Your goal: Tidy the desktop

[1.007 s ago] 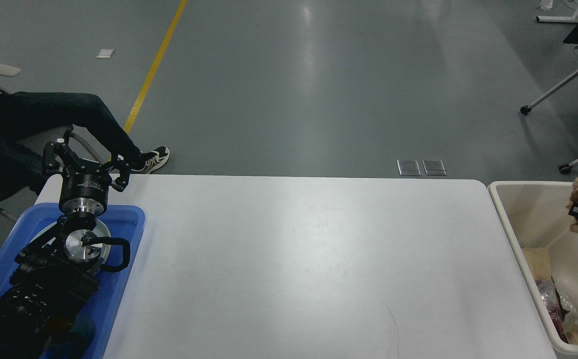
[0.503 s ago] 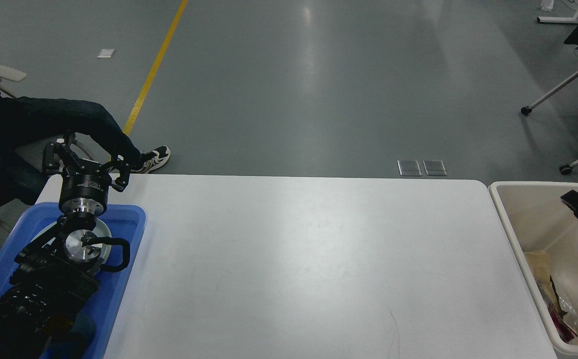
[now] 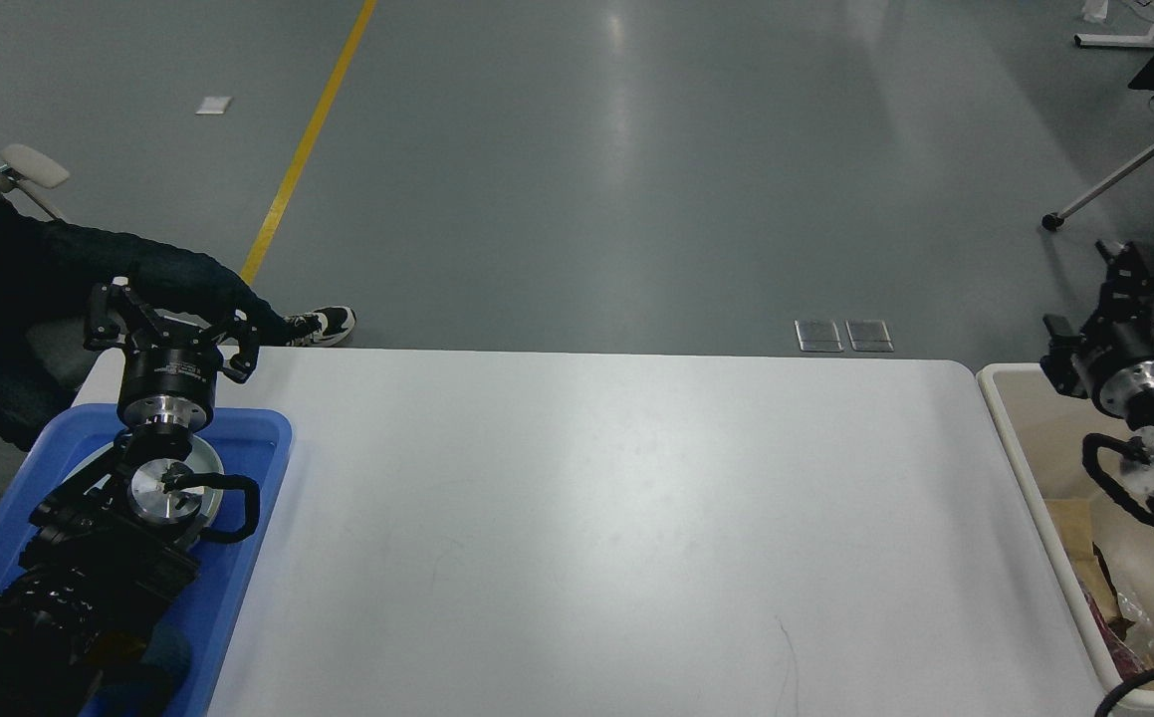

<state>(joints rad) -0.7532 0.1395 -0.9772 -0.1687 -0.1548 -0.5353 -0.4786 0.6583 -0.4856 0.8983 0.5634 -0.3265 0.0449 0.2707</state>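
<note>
White desktop (image 3: 616, 528) lies between the left claw (image 3: 173, 319), spread wide, and the right claw (image 3: 1099, 294), state unclear.

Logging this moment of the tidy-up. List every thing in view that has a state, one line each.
desktop: bare white top, nothing lying on it.
blue tray: at the desktop's left end, under the left arm.
beige bin: off the right end, holds paper and wrappers.
left pincer: fingers spread, holding nothing.
right pincer: raised above the bin, fingers too dark to tell apart.
</note>
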